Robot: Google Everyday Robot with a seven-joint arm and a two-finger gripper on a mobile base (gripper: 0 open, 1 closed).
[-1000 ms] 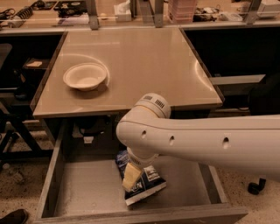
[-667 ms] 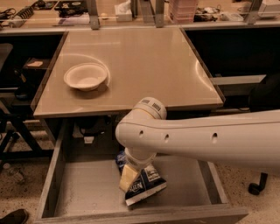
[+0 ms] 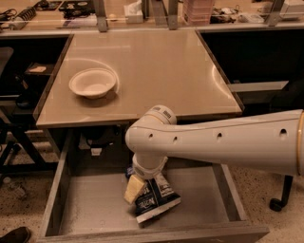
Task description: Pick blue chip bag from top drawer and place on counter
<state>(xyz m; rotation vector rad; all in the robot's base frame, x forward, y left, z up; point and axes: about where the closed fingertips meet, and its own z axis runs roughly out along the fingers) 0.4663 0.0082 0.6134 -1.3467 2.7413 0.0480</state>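
The top drawer (image 3: 90,209) stands pulled open under the counter (image 3: 156,66). The blue chip bag (image 3: 156,198), dark blue with white lettering, lies tilted on the drawer bottom near the middle front. My gripper (image 3: 139,191) reaches down from the white arm (image 3: 223,142) into the drawer and is right at the bag's left upper side, touching or overlapping it. The wrist hides the bag's top part.
A white bowl (image 3: 93,83) sits on the counter's left side. A cluttered bench with metal posts (image 3: 100,9) runs along the back. A chair caster (image 3: 276,204) stands on the floor at the right. A shoe tip (image 3: 14,235) shows at the bottom left.
The arm's wrist has shifted slightly left and lower over the bag. The bag stays in about the same spot in the drawer.
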